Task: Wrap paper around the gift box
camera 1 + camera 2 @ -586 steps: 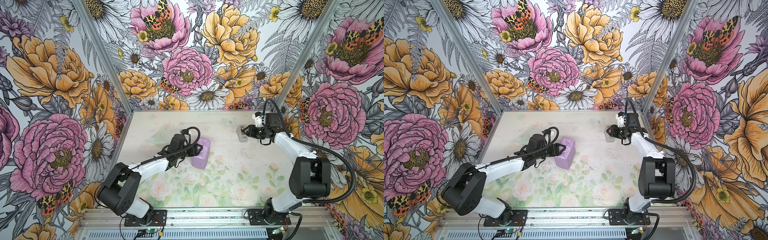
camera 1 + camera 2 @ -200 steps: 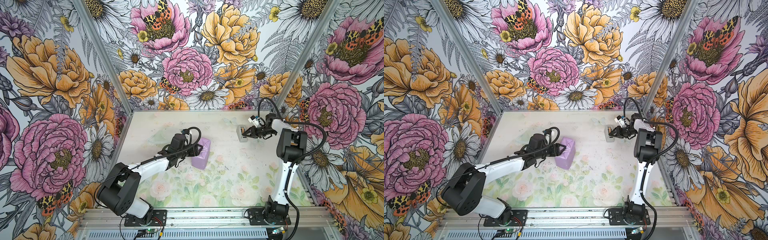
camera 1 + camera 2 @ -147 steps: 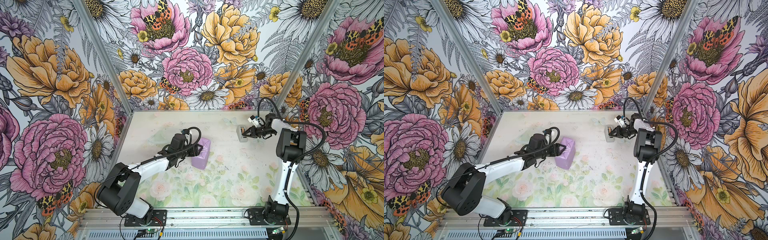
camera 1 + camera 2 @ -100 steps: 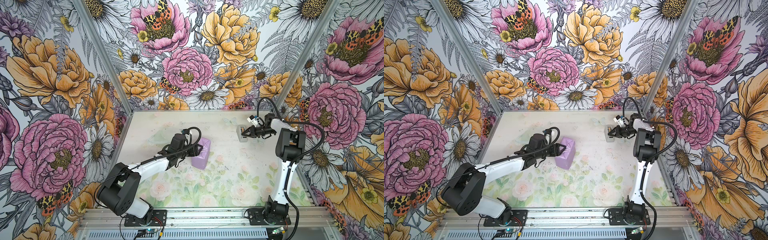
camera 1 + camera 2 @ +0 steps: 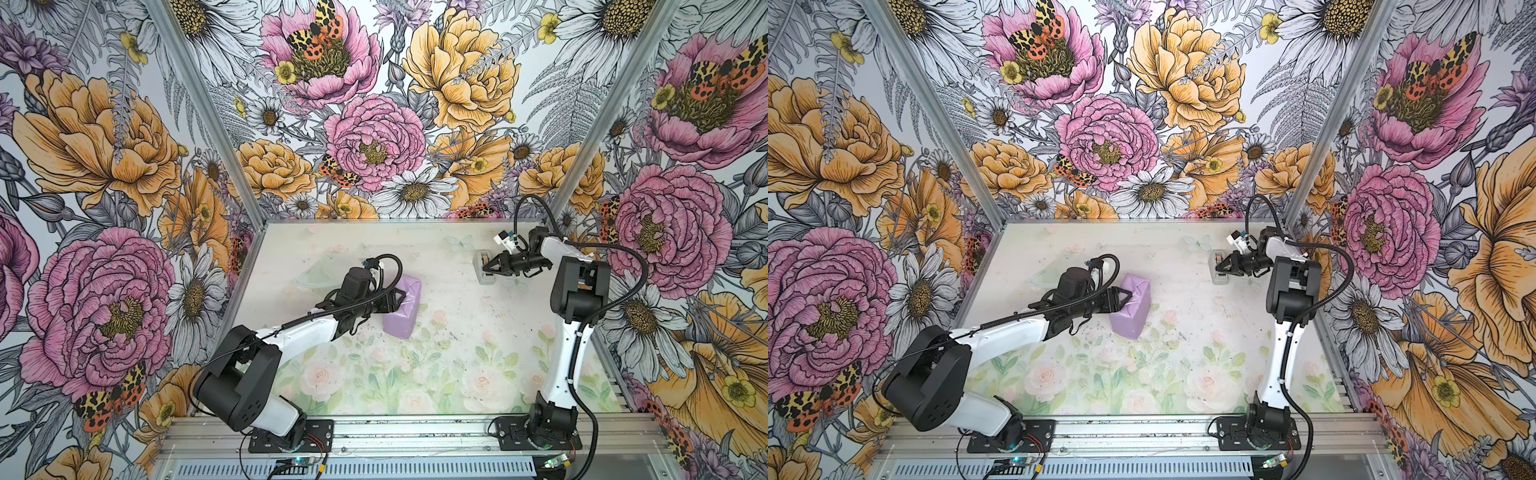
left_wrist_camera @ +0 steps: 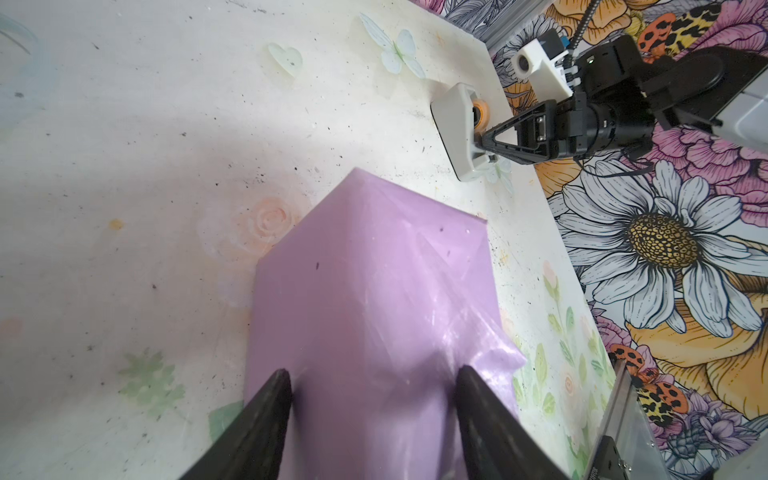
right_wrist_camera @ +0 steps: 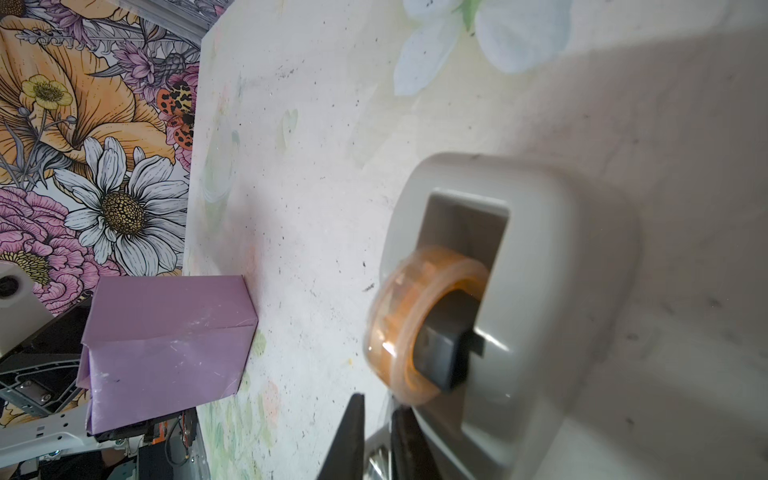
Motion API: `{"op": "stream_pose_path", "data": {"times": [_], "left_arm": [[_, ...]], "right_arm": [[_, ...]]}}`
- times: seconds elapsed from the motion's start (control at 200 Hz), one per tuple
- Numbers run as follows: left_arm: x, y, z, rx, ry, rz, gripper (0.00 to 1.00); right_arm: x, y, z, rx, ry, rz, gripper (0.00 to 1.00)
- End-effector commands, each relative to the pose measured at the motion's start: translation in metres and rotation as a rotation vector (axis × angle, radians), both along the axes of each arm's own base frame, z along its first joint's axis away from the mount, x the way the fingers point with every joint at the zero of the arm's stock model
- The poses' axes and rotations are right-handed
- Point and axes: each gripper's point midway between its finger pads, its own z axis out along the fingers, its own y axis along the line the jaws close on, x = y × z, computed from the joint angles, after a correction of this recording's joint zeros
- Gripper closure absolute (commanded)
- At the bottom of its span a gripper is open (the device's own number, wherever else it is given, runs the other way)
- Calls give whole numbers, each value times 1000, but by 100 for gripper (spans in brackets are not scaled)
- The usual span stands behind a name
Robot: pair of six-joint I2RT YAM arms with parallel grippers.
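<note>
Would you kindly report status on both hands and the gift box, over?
Left hand clamped on the paper, which hides the gift box completely. Right hand at the tape dispenser, jaws almost together; tape grip unclear. Nothing lying between them.

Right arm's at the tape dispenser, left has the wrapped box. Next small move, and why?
Probably pinch the tape end and draw a strip off the tape dispenser. The right gripper has its jaws almost shut at the cutter, and the left gripper holds the gift box, already covered in the paper.
</note>
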Motion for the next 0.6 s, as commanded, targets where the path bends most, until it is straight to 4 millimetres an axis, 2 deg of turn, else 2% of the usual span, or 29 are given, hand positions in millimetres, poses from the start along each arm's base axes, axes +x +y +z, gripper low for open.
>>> {"op": "stream_pose_path", "data": {"times": [0.0, 0.1, 0.39, 0.595], "left_arm": [[-16, 12, -36, 110, 96, -6, 36], [-16, 12, -36, 109, 95, -6, 36], [-16, 12, -35, 111, 92, -6, 36], [-16, 12, -34, 110, 89, -5, 36]], "right_arm": [[1, 1, -3, 8, 21, -1, 90], [2, 1, 6, 15, 5, -6, 100], [4, 0, 49, 8, -39, -43, 100], [2, 3, 63, 44, -29, -67, 100]]}}
